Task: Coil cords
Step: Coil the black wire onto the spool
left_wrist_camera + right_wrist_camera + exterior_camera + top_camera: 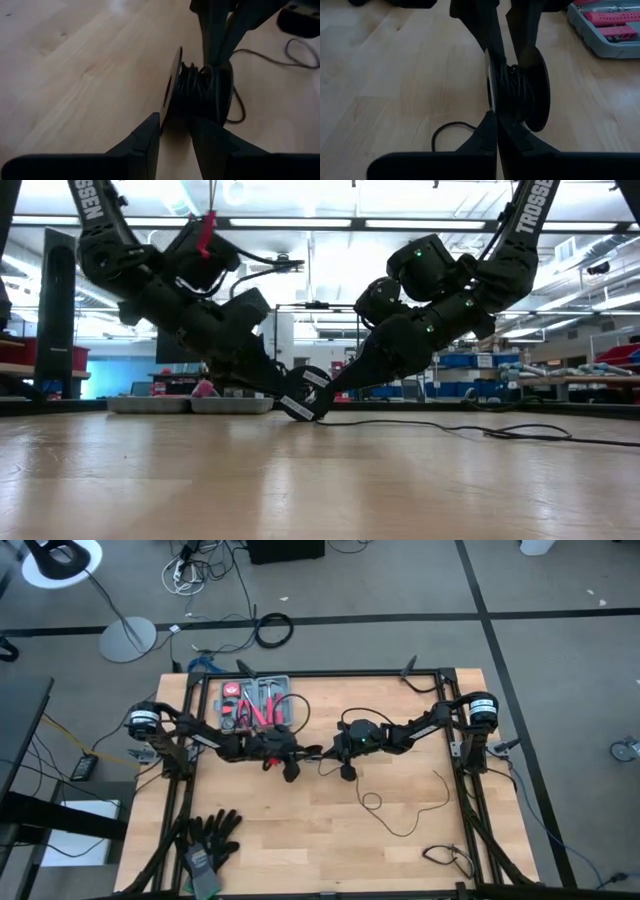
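Two grippers meet mid-table at the upright spool (200, 92) of cords (405, 802), left gripper (175, 132) parted astride its rim, right gripper (496, 131) pinched shut opposite, loose cord trailing off toward the right arm's side.

Both arms are dark, nearly black, built of chunky jointed segments, with white TROSSEN lettering up the right arm (525, 220) and small green lights glowing on its housing. The left arm (160, 280) carries a thin black cable and a red tag near its upper joint. Seen from above, each shoulder has a round cap with a white ring.
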